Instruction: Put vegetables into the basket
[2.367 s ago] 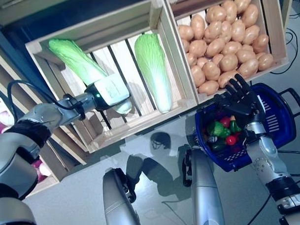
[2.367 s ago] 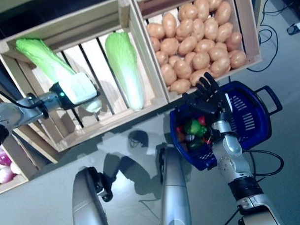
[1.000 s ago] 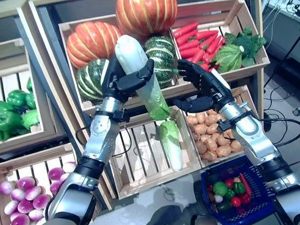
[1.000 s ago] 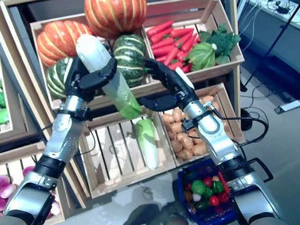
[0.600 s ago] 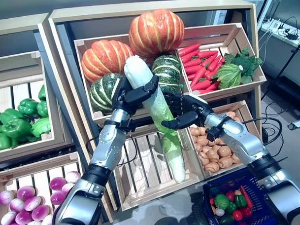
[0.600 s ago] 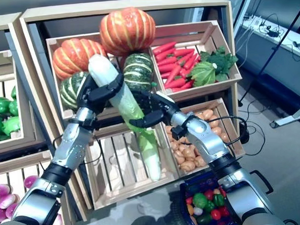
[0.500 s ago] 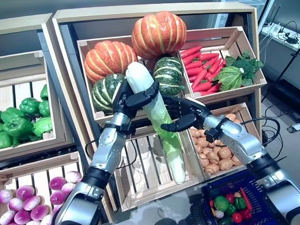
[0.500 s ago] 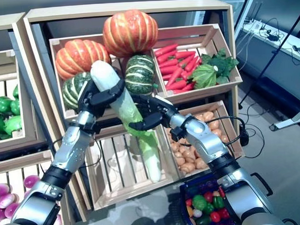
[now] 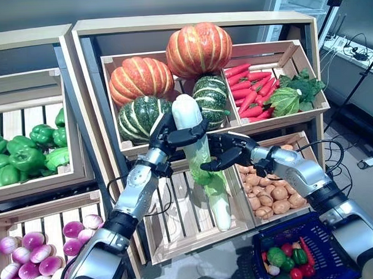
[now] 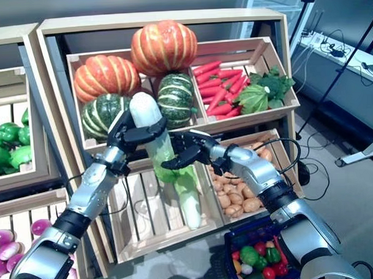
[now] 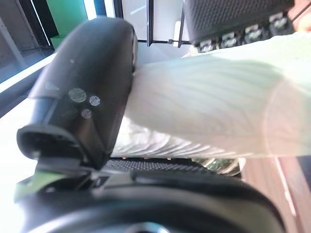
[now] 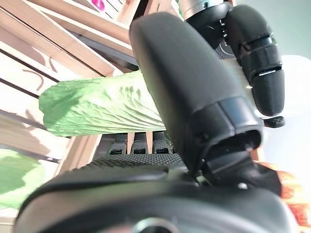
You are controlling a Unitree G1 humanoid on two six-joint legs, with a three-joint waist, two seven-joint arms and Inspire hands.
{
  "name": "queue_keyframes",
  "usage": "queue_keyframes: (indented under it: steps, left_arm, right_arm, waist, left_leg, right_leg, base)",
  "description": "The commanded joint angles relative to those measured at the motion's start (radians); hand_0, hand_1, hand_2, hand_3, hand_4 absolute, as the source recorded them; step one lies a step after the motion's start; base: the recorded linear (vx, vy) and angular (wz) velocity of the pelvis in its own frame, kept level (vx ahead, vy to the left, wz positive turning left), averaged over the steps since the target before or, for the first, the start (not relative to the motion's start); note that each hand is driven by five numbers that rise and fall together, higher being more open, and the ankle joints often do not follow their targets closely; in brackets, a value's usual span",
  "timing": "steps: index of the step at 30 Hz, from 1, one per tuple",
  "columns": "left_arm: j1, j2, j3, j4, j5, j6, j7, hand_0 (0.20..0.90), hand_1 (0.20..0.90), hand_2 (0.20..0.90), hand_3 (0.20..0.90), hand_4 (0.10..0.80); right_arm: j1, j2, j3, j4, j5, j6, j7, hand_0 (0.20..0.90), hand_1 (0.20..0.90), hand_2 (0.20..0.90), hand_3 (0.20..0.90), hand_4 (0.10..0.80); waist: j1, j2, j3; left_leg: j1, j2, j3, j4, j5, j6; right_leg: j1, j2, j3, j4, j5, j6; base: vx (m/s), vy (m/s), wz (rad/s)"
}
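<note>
A long napa cabbage (image 9: 198,150), white at its top and green at its lower end, is held upright in front of the wooden stand. My left hand (image 9: 168,134) is shut on its white upper part, as the left wrist view shows (image 11: 204,102). My right hand (image 9: 233,151) comes from the right, with its thumb and fingers open beside the green leafy part (image 12: 97,109). The blue basket (image 9: 330,249) stands on the floor at the lower right, with green, red and other small vegetables in it.
The wooden stand (image 9: 85,39) with its crates stands behind the hands. A second napa cabbage (image 9: 221,210) lies in the slatted crate right below the held one. A potato crate (image 9: 271,195) sits behind my right forearm, above the basket.
The view has shifted. The held cabbage has been lifted up in front of the stand. My right hand has moved in and stays open beside its green part.
</note>
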Motion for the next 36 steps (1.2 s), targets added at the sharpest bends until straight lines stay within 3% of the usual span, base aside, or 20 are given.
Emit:
queue_keyframes:
  steps: [1,12,18,20,21,26,36]
  left_arm:
    - [-0.110,-0.039,-0.026,-0.001,-0.104,-0.098,-0.053,0.300,0.300,0.300,0.300,0.400]
    - [-0.109,-0.166,-0.078,-0.025,-0.183,-0.095,-0.074,0.300,0.300,0.300,0.300,0.400]
    - [-0.103,-0.193,-0.104,-0.033,-0.193,-0.087,-0.089,0.300,0.300,0.300,0.300,0.400]
    - [-0.111,-0.195,-0.108,-0.032,-0.196,-0.087,-0.094,0.300,0.300,0.300,0.300,0.400]
    - [-0.115,-0.194,-0.110,-0.033,-0.199,-0.085,-0.097,0.300,0.300,0.300,0.300,0.400]
    - [-0.137,-0.189,-0.126,-0.055,-0.199,-0.073,-0.088,0.300,0.300,0.300,0.300,0.400]
    - [-0.117,-0.164,-0.128,-0.066,-0.184,-0.030,-0.094,0.300,0.300,0.300,0.300,0.400]
  right_arm:
    - [-0.205,0.093,0.007,0.069,0.148,-0.035,0.085,0.900,0.900,0.900,0.900,0.800]
    - [-0.255,0.198,-0.059,0.278,0.379,0.041,0.107,0.900,0.900,0.900,0.900,0.800]
    - [-0.263,0.224,-0.075,0.351,0.316,0.067,0.155,0.900,0.900,0.900,0.900,0.800]
    - [-0.268,0.222,-0.069,0.390,0.292,0.067,0.181,0.813,0.813,0.813,0.813,0.742]
    - [-0.270,0.221,-0.066,0.404,0.285,0.066,0.196,0.300,0.300,0.300,0.300,0.400]
    - [-0.271,0.219,-0.055,0.432,0.282,0.033,0.232,0.300,0.300,0.300,0.300,0.400]
    - [-0.240,0.177,-0.052,0.358,0.258,-0.035,0.162,0.300,0.300,0.300,0.300,0.400]
  waist:
    - [0.025,-0.027,-0.094]
    - [0.045,-0.024,-0.104]
    - [0.050,-0.022,-0.108]
    - [0.050,-0.023,-0.110]
    - [0.051,-0.023,-0.110]
    - [0.050,-0.023,-0.110]
    - [0.035,-0.023,-0.108]
  left_leg:
    - [-0.039,-0.119,-0.019,-0.041,0.030,0.075]
    - [-0.032,-0.123,-0.034,-0.039,0.020,0.076]
    - [-0.036,-0.128,-0.048,-0.038,0.016,0.078]
    - [-0.037,-0.128,-0.048,-0.038,0.017,0.078]
    - [-0.037,-0.129,-0.049,-0.038,0.017,0.078]
    - [-0.036,-0.129,-0.051,-0.042,0.018,0.079]
    - [-0.033,-0.130,-0.050,-0.054,0.024,0.077]
  right_leg:
    - [-0.024,0.040,0.053,0.043,-0.013,-0.069]
    - [-0.008,0.040,0.056,0.030,-0.009,-0.071]
    - [-0.011,0.039,0.065,0.029,-0.010,-0.072]
    - [-0.011,0.038,0.067,0.028,-0.008,-0.072]
    - [-0.011,0.038,0.067,0.028,-0.008,-0.072]
    - [-0.013,0.038,0.069,0.026,-0.006,-0.072]
    - [-0.015,0.038,0.081,0.014,0.002,-0.069]
  base:
    - [0.000,0.000,0.00]
    - [0.007,0.009,0.06]
    - [0.010,0.017,0.08]
    - [0.010,0.020,0.16]
    - [0.013,0.016,0.10]
    - [0.007,0.008,0.02]
    - [0.000,0.000,0.00]
